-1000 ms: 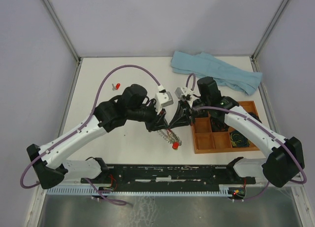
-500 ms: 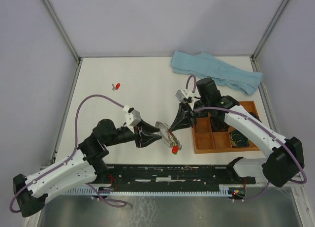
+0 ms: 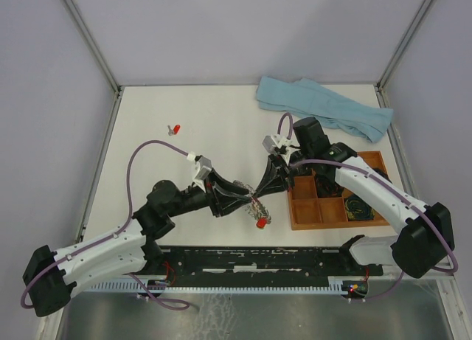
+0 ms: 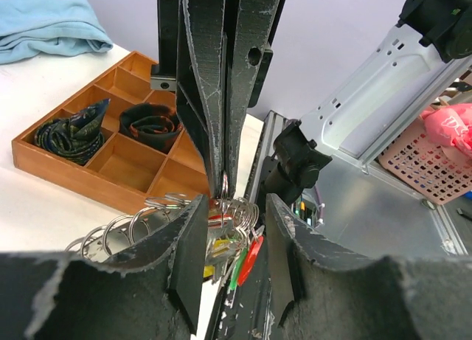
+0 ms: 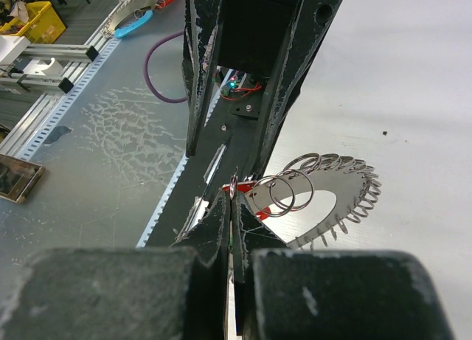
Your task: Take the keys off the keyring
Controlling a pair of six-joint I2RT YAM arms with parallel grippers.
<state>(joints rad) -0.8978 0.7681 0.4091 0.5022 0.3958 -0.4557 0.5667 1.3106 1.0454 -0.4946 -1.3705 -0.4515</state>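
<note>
Keyring (image 5: pixel 354 191) likely light, stiff, slick, pinched by right gripper (image 5: pixel 231 200); left gripper (image 4: pixel 234 207) spread; grip keys (image 4: pixel 251 255) by plastic heads, ring's 5 o'clock.

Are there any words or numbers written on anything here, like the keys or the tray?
No text can be read in any view.
The keys: red and green heads, any print too small to tell.
The keyring: bare metal.
The wooden tray: no label shows.
The blue cloth: plain.
</note>
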